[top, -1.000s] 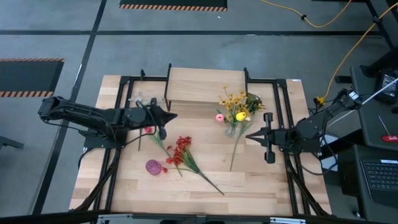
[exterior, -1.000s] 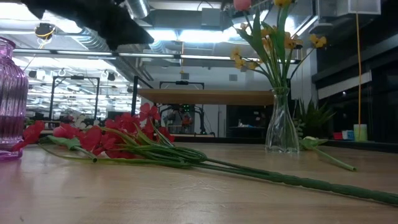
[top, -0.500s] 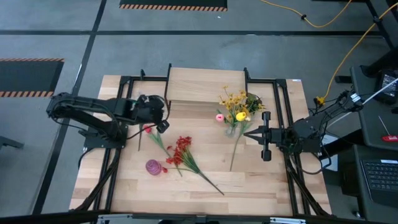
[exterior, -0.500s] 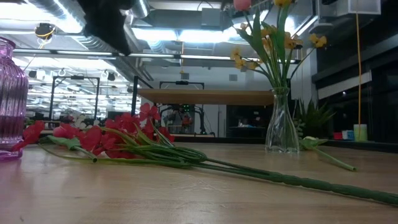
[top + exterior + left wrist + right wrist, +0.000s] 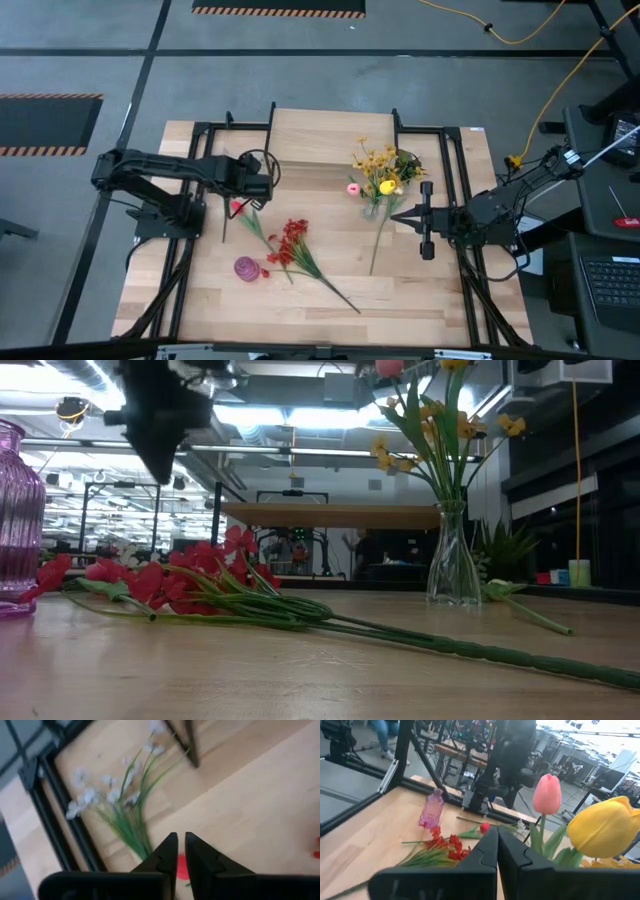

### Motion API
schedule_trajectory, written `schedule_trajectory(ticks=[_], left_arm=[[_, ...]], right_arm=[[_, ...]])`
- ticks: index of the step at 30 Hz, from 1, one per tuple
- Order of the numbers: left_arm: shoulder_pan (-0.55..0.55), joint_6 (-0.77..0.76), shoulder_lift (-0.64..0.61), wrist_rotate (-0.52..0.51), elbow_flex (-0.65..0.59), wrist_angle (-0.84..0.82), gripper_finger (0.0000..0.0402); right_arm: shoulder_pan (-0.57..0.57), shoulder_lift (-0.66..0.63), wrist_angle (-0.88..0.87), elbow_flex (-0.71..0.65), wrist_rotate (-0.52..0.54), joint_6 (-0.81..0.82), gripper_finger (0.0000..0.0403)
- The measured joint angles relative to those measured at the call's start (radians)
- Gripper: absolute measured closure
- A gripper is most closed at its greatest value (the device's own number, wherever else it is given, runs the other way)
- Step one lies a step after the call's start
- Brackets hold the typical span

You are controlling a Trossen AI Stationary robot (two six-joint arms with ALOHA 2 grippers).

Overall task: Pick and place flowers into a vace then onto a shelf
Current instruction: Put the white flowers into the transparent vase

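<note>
My left gripper hangs shut and empty, tipped downward above the red tulip, which lies flat on the table. The red berry spray lies beside it. White blossoms lie by the left frame rail. A clear vase stands in front of the shelf, holding the pink tulip, the yellow tulip and yellow blossoms. My right gripper is shut and empty, level, just right of the clear vase.
A purple ribbed vase stands near the front left. One green stem lies on the table below the clear vase. Black frame rails run along both sides. Bare tabletop lies at the front right.
My left gripper has drawn back toward the table's left edge and tipped from level, pointing right, to pointing down over the red tulip. The flowers and vases have not moved.
</note>
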Motion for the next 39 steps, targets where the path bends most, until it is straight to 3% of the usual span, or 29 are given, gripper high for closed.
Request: schedule_trajectory(ticks=[9,17,34,39], left_arm=[[0.115,-0.059,-0.061,0.019,-0.142,0.021,0.0300],[0.210,-0.068,-0.157,0.105,-0.346,0.219,0.0264],[0.307,-0.092,-0.201,0.175,-0.537,0.315,0.0248],[0.310,-0.090,-0.200,0.214,-0.607,0.432,0.0249]], right_arm=[[0.000,0.001,-0.053,-0.001,0.000,0.000,0.0392],[0.000,0.001,-0.083,-0.001,0.000,0.000,0.0395],[0.000,0.001,-0.092,-0.001,0.000,0.000,0.0392],[0.000,0.001,-0.096,-0.001,0.001,0.000,0.0391]])
